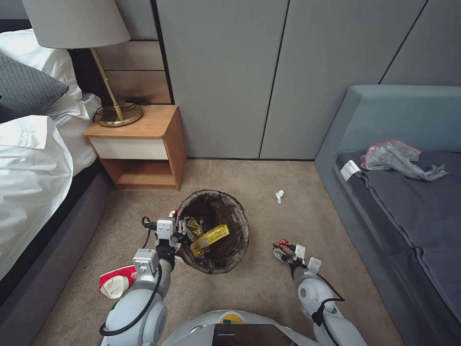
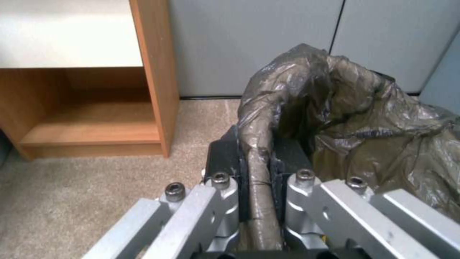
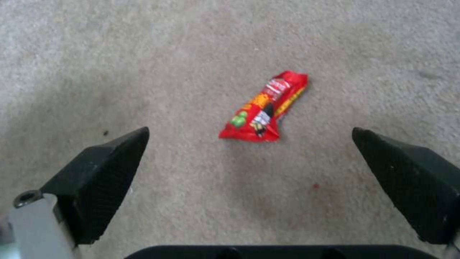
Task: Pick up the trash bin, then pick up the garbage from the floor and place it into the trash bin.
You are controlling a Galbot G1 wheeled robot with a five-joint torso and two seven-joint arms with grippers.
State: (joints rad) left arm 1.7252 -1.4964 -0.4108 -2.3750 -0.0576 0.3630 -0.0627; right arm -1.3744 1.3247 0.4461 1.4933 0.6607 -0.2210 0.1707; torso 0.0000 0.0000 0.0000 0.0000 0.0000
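Right pincer [image 3: 249,158] poised wide open above a red wrapper [image 3: 262,108].
Left pincer [image 2: 256,169] clamped the bin [image 1: 214,230] rim at 9 o'clock; descending squarely astride the wrapper seemed best.

Head camera high, looking down, right wrist camera near carpet [image 3: 143,54]
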